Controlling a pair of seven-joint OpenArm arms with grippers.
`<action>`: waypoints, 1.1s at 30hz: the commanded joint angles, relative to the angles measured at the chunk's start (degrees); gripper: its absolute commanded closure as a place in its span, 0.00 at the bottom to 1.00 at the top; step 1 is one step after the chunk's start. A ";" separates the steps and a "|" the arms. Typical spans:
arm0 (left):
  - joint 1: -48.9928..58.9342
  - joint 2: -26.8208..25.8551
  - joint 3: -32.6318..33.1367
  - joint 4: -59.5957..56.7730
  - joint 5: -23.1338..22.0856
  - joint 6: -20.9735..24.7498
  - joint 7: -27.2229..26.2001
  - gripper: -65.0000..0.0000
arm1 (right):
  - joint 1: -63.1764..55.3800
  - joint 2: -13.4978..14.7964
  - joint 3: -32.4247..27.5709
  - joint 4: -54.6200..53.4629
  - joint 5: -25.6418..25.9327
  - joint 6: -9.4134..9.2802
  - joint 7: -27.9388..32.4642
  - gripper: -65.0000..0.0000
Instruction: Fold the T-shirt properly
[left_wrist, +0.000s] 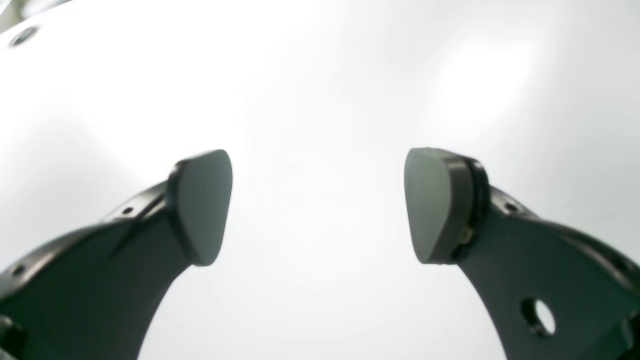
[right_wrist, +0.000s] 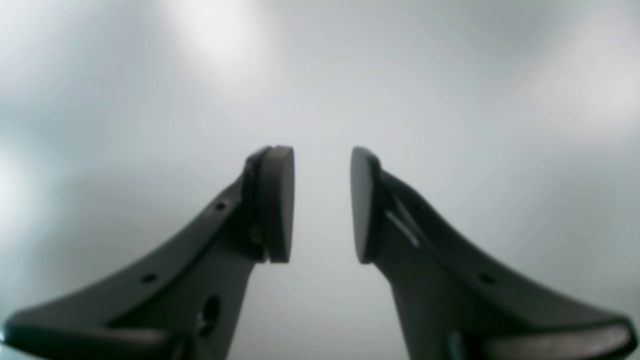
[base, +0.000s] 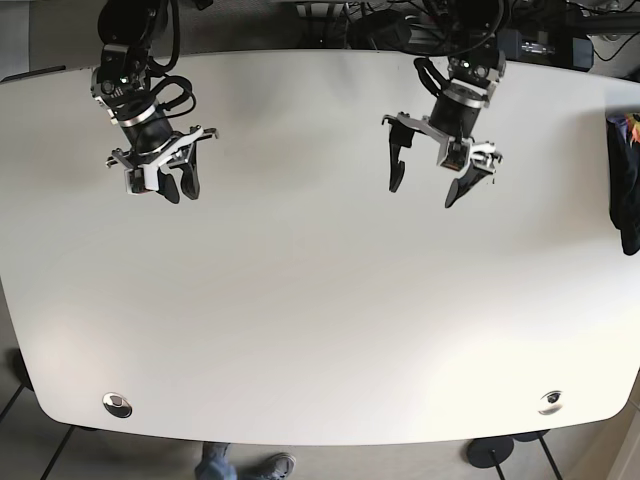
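Left wrist: left gripper (left_wrist: 318, 206) spread wide over bare white table (left_wrist: 320, 75). Right wrist: right gripper (right_wrist: 322, 205) narrowly parted, empty. Base: dark T-shirt (base: 627, 190) hangs at the table's edge, well apart from both grippers

A dark garment (base: 626, 190), apparently the T-shirt, hangs bunched at the counter's (base: 320, 300) right edge, mostly out of frame.
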 joint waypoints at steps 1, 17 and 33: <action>4.18 0.16 1.93 0.99 -0.29 3.96 -5.04 0.24 | -2.59 1.29 0.30 1.04 0.61 0.46 4.31 0.72; 45.94 0.24 4.12 4.25 -0.82 12.84 -18.84 0.24 | -36.96 1.90 -0.05 1.30 1.32 0.64 24.35 0.84; 21.59 -0.20 1.93 -45.25 -0.91 12.84 -18.58 0.24 | -21.05 2.25 -13.76 -44.94 0.70 0.29 25.23 0.85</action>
